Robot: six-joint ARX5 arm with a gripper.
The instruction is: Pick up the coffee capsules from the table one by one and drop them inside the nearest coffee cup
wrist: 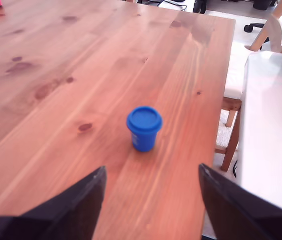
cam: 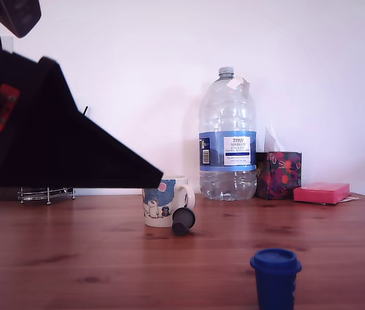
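Observation:
On the reddish-brown table (cam: 72,258) a dark blue capsule (cam: 275,278) stands upright near the front, at the exterior view's right. In the wrist view this blue capsule (wrist: 143,128) lies ahead of my gripper (wrist: 150,200), which is open, well short of it and holding nothing. The blackish-brown capsule (cam: 183,220) lies on its side, leaning against the white printed coffee cup (cam: 163,201) at mid-table. My black arm (cam: 53,142) fills the exterior view's left, its tip hanging above the cup's rim in that picture.
A large water bottle (cam: 227,142), a patterned tissue box (cam: 278,174) and a pink box (cam: 321,192) line the back. A wire holder (cam: 45,192) sits at the back left. The wrist view shows the table's edge (wrist: 215,150) with a chair (wrist: 230,100) and a white surface (wrist: 270,125) beyond it.

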